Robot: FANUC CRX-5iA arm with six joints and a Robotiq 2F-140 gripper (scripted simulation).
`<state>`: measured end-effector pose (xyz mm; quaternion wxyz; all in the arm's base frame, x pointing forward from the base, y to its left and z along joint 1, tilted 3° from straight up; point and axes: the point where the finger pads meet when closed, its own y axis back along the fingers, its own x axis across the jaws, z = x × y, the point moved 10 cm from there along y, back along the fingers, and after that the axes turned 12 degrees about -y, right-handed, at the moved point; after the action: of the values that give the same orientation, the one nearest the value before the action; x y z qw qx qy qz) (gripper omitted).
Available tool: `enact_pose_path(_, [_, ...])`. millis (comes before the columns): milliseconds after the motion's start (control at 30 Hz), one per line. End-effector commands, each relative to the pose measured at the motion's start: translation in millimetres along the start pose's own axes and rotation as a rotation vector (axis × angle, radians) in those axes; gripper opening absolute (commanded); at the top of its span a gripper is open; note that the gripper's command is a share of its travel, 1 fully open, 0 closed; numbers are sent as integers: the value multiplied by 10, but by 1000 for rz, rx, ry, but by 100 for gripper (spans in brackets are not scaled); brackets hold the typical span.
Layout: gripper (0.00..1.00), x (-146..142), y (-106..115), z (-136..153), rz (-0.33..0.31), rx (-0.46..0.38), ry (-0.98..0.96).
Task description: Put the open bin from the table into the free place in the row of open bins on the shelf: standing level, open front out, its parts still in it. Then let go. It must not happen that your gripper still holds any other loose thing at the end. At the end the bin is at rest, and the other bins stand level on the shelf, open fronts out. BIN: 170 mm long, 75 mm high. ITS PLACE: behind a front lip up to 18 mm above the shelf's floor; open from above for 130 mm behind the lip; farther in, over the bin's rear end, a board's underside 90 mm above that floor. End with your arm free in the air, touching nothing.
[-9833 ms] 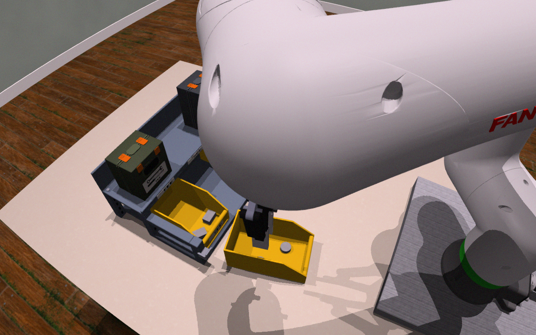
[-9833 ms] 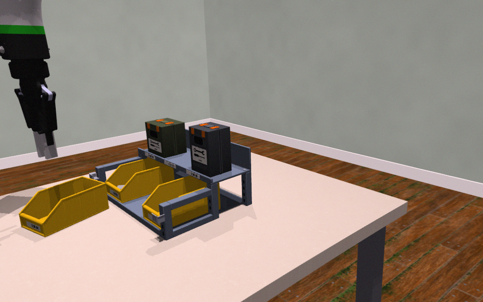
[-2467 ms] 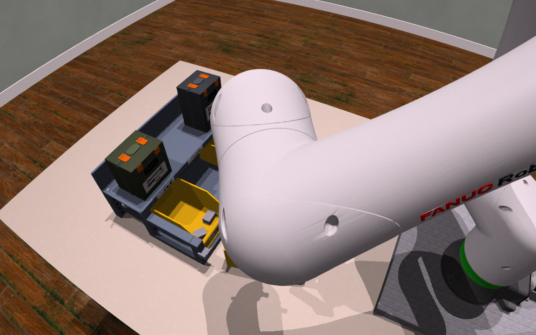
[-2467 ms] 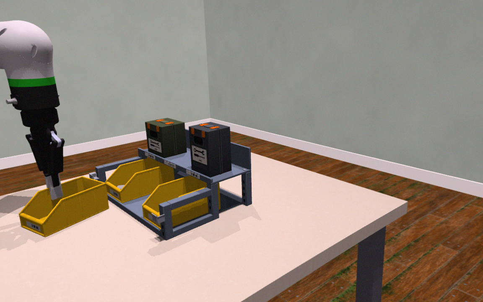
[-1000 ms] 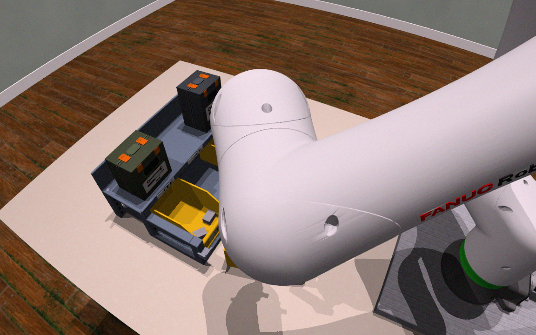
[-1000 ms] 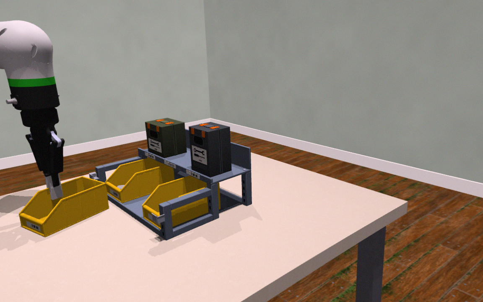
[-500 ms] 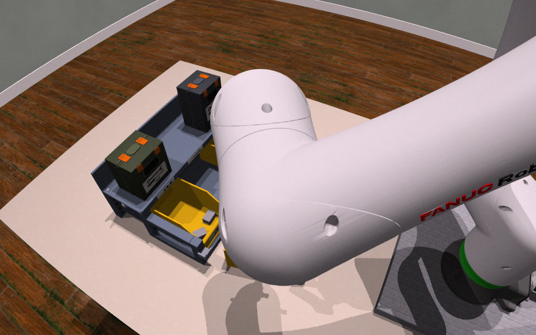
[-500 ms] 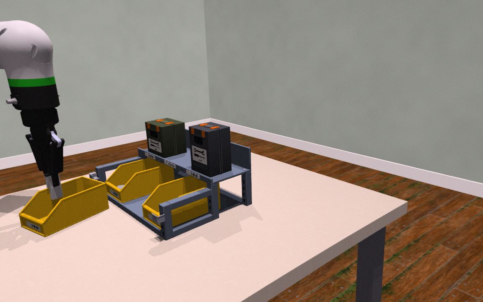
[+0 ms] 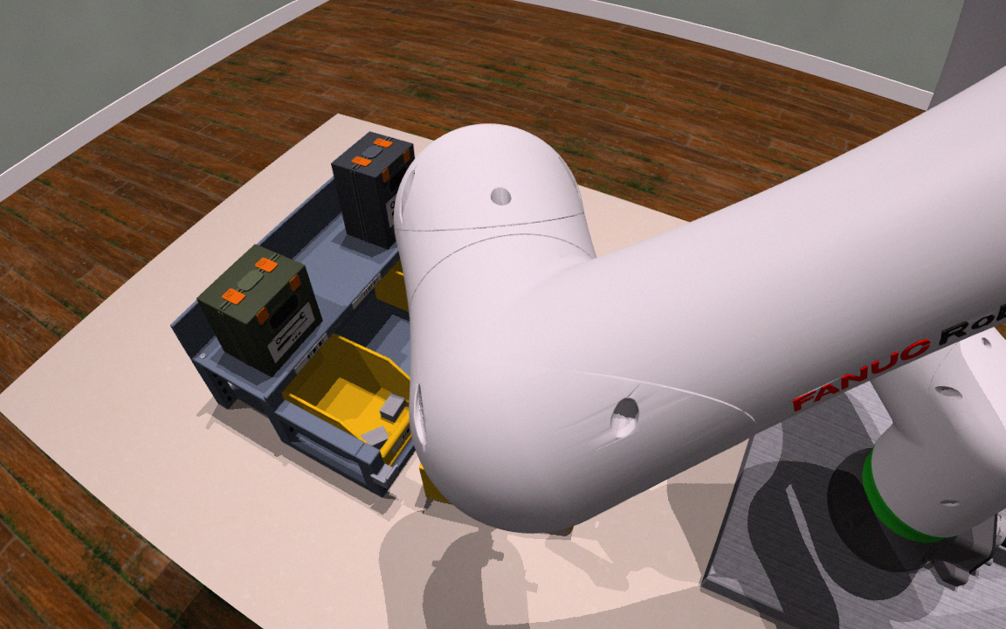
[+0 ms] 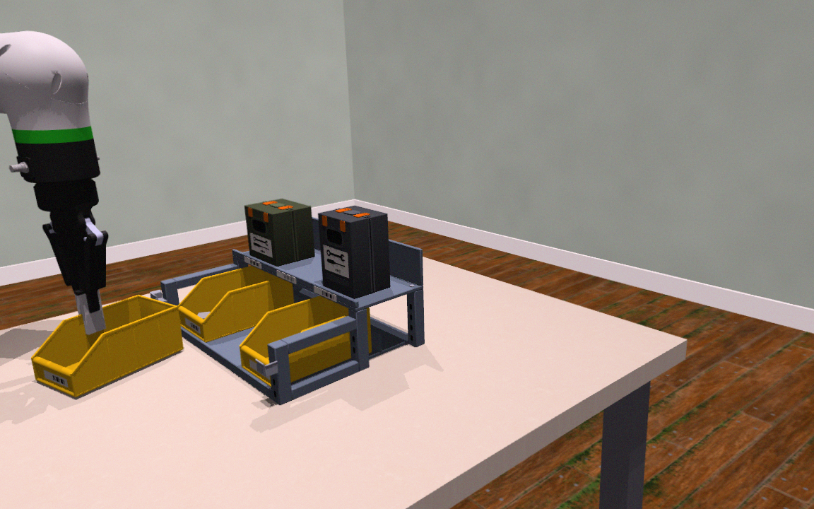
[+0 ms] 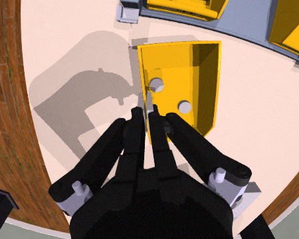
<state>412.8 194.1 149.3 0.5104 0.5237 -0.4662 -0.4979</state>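
The yellow open bin (image 10: 125,341) (image 11: 202,89) stands on the table left of the shelf, with two round grey parts (image 11: 157,85) (image 11: 184,106) in it. My gripper (image 10: 90,316) (image 11: 145,100) points down and is shut on the bin's thin side wall, one finger inside and one outside. The grey shelf (image 10: 318,335) (image 9: 307,226) holds two more yellow bins (image 10: 220,303) (image 10: 296,345) in its lower row. Bare shelf floor (image 10: 226,345) (image 11: 252,9) shows between them. The arm hides the held bin in the top view.
A green toolbox (image 10: 277,230) (image 9: 260,308) and a dark toolbox (image 10: 352,249) (image 9: 369,191) stand on the upper board, over the bins' rear ends. The table edge runs close on the left in the wrist view.
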Motion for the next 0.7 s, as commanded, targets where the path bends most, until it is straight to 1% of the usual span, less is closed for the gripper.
enact_pose_path(0, [0,0,39,-1,0,0,0])
enact_pose_path(667, [0,0,239,-1,0,0,0])
